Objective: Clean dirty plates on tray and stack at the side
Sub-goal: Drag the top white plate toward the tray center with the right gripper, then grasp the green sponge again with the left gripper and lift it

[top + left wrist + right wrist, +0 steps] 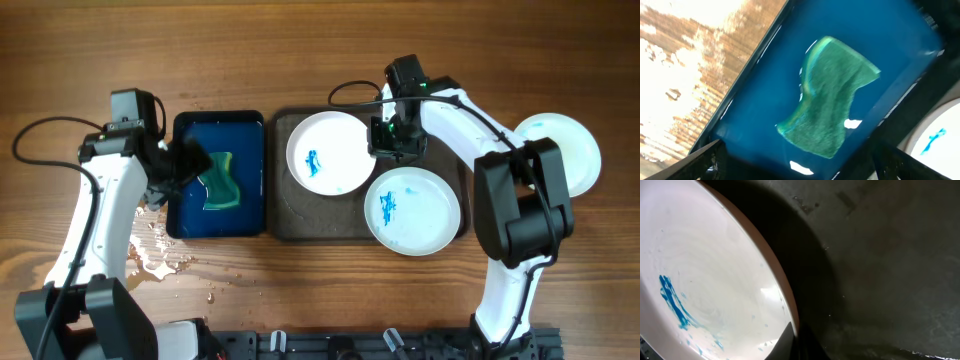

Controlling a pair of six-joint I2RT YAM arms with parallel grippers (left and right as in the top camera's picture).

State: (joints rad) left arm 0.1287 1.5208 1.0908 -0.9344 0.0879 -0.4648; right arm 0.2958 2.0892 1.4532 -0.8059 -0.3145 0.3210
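Note:
Two dirty plates lie on the dark tray (300,225): one at the back left (325,155) and one at the front right (413,210), both with blue smears. A third plate (560,150) with a bluish wash lies on the table to the right of the tray. My right gripper (385,135) is shut on the right rim of the back left plate. In the right wrist view the finger (795,340) sits on that plate's rim (715,280), above the tray floor (880,255). My left gripper (190,160) is open over the blue tray, just left of the green sponge (225,182).
The deep-blue tray (190,220) stands left of the dark tray and holds water and the sponge (830,95). My left fingers (800,170) are spread wide above it. Water is spilt on the wood (150,255) at the left. A cable (350,95) loops behind the plates.

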